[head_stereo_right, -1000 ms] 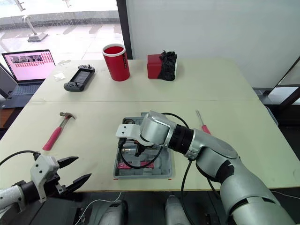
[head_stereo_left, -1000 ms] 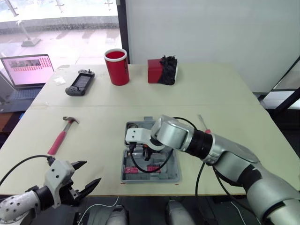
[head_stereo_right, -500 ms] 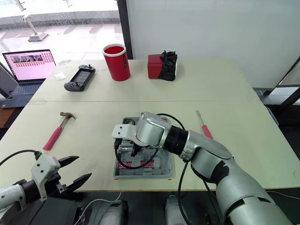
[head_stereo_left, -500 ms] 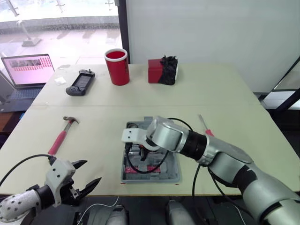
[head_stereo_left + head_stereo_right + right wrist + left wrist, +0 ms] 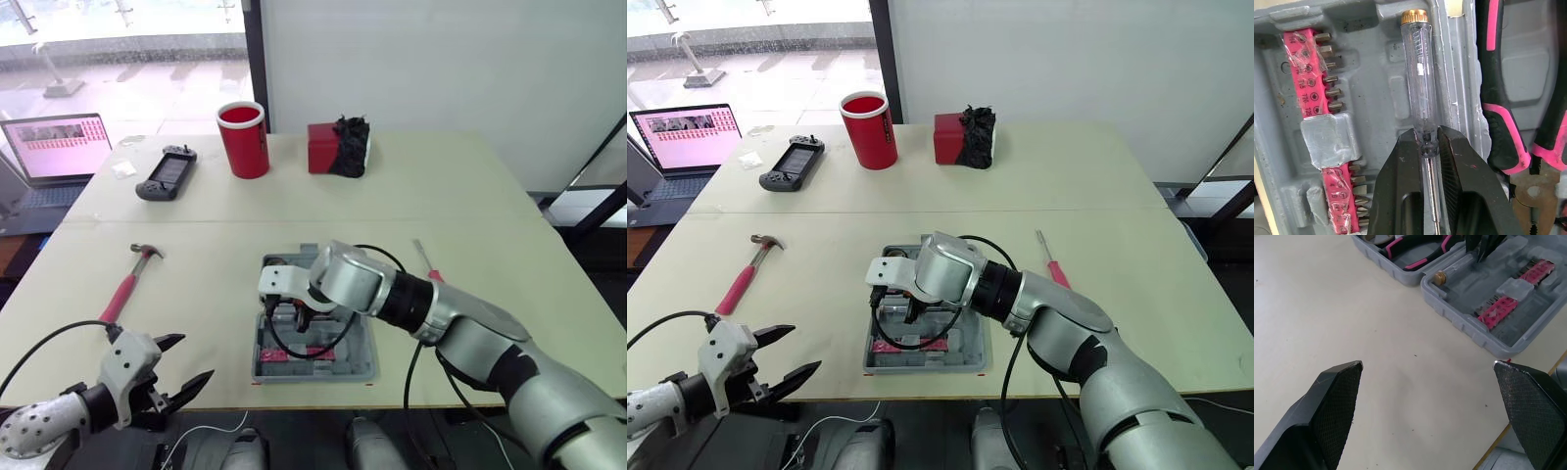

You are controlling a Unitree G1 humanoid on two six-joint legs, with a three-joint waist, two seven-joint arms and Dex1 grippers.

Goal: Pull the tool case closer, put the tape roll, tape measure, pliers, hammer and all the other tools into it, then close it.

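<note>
The grey tool case [image 5: 345, 360] lies open near the table's front edge. My right gripper [image 5: 1427, 139] reaches down into it [image 5: 285, 311], shut on the shaft of a clear-handled tester screwdriver [image 5: 1418, 73] that lies in a slot of the case. Pink-and-black pliers [image 5: 1508, 98] sit in the neighbouring half, and pink bit strips [image 5: 1308, 73] on the other side. The pink-handled hammer [image 5: 127, 284] lies on the table left of the case. A pink screwdriver [image 5: 427, 262] lies to its right. My left gripper [image 5: 181, 367] hovers open at the front left, holding nothing.
At the back stand a red cup [image 5: 243, 139], a red box with something black on it [image 5: 338, 147], a game controller [image 5: 167, 173] and a laptop [image 5: 54, 147]. Bare tabletop lies between the hammer and the case.
My right gripper shifted slightly left inside the case and then back a little, staying on the tester screwdriver. The left gripper has hardly moved.
</note>
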